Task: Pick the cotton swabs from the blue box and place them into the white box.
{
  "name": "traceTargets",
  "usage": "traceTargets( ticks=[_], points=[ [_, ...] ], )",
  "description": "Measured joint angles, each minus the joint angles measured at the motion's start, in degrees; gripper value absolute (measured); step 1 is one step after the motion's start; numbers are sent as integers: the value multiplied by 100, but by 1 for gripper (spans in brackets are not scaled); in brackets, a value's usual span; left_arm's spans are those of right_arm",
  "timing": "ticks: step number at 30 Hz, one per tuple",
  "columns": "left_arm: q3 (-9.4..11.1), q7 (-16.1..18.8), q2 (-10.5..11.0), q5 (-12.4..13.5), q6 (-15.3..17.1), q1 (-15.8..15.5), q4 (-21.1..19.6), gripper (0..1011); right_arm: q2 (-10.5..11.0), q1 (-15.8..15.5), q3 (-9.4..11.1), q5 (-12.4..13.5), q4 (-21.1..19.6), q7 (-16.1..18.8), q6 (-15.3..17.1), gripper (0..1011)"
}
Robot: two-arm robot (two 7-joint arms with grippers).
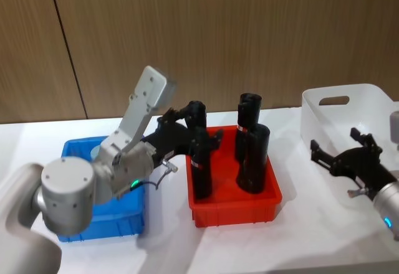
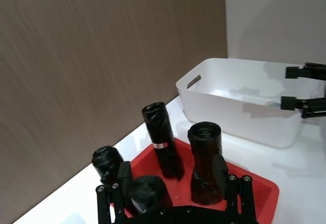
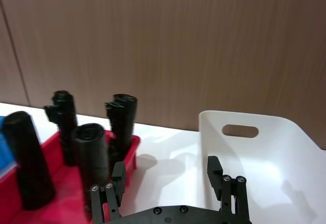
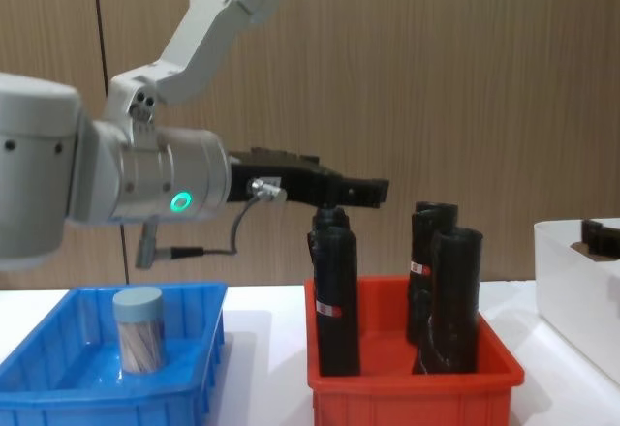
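One tub of cotton swabs [image 4: 141,329], clear with a pale blue-grey lid, stands upright in the blue box [image 4: 58,387] at the left. My left gripper [image 4: 358,191] is open and empty. It hangs above the red bin, to the right of the blue box [image 1: 118,224], and its fingers [image 2: 118,183] frame the black rolls below. My right gripper [image 1: 336,140] is also open and empty, at the near left corner of the white box [image 1: 349,109]. From the left wrist view the right gripper [image 2: 287,87] shows at the rim of the white box [image 2: 239,107].
A red bin [image 1: 234,215] with several tall black wrapped rolls [image 1: 199,162] stands between the blue and white boxes, directly under the left gripper. A wooden wall runs behind the white table. Bare table lies in front of the boxes.
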Motion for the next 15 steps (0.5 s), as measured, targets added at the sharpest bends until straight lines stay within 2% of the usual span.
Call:
traceTargets(
  ticks=[15],
  points=[
    [84,1140,355,24,-596,869,-790,1004,0,-802,-233,79,-1126,-163,-62,1002]
  ],
)
